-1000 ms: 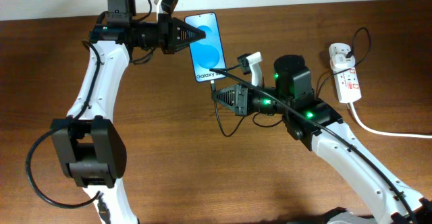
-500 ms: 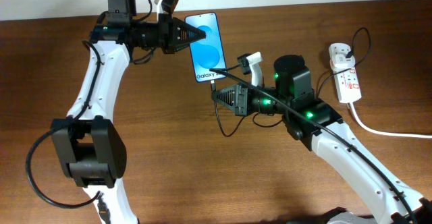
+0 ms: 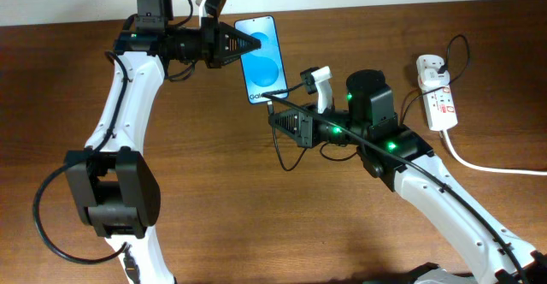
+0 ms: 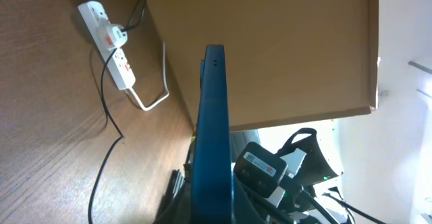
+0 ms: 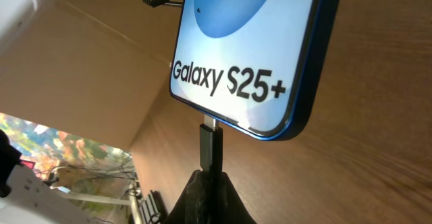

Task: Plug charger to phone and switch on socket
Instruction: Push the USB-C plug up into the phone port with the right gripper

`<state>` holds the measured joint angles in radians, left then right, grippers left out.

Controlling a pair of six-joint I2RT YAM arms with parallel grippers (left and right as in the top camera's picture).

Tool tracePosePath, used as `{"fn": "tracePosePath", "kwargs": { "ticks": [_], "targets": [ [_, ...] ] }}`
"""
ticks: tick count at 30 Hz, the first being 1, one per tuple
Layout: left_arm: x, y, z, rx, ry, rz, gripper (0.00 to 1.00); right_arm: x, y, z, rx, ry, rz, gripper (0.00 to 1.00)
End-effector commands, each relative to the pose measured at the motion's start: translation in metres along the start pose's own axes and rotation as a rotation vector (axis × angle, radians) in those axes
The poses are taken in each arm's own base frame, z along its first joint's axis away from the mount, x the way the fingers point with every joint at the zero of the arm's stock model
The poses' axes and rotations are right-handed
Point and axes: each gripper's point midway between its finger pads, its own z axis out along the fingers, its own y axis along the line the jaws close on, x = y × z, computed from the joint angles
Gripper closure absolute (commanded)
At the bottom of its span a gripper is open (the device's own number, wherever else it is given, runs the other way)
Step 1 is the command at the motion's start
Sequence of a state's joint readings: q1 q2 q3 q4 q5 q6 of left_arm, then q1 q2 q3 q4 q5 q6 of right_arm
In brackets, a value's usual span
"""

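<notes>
The phone (image 3: 261, 59), blue screen up, is held above the table by its left long edge, with my left gripper (image 3: 243, 46) shut on it. In the left wrist view the phone (image 4: 213, 129) stands edge-on between the fingers of the left gripper (image 4: 213, 207). My right gripper (image 3: 273, 111) is shut on the charger plug (image 5: 210, 148). The plug's metal tip meets the phone's (image 5: 250, 42) lower short edge, below the "Galaxy S25+" text. The right gripper (image 5: 210, 181) pinches the plug body. The charger cable (image 3: 282, 157) loops down under the right arm. The socket (image 3: 436, 91) lies at the far right.
A white plug sits in the socket's far end and a thick white cord (image 3: 483, 166) runs off to the right. The socket (image 4: 108, 38) and a thin black cable (image 4: 104, 143) lie on the wood. A white wall (image 4: 270, 42) stands behind the table.
My right gripper has moved the plug a little toward the phone; the plug tip now touches the phone's lower edge. The left arm and phone have stayed put.
</notes>
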<state>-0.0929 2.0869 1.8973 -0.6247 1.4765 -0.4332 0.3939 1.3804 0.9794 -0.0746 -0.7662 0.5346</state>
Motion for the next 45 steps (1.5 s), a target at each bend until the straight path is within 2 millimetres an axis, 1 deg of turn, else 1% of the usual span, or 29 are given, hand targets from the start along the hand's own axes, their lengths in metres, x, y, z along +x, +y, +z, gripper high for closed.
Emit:
{"fn": "tracePosePath", "kwargs": {
  "ticks": [1,9,17,25,41,45],
  "targets": [
    [0.006,-0.026,0.005,0.052,0.033,0.057,1.00,-0.004,-0.008,0.002,0.041,-0.024,-0.037,0.96],
    [0.006,-0.026,0.005,0.052,0.033,0.057,1.00,-0.006,-0.010,0.002,0.055,-0.035,-0.038,0.96],
    [0.006,-0.026,0.006,0.052,0.033,0.064,1.00,-0.012,-0.007,0.002,0.044,-0.054,-0.058,0.96],
    [0.010,-0.028,0.014,0.059,0.051,0.087,1.00,-0.013,-0.006,0.002,0.043,-0.061,-0.063,0.96],
    [0.010,-0.028,0.014,0.061,0.051,0.113,1.00,-0.018,-0.004,0.001,0.036,-0.078,-0.079,0.96],
    [0.010,-0.028,0.014,0.061,0.051,0.112,1.00,-0.023,-0.009,-0.003,0.045,-0.091,-0.070,0.96]
  ]
}}
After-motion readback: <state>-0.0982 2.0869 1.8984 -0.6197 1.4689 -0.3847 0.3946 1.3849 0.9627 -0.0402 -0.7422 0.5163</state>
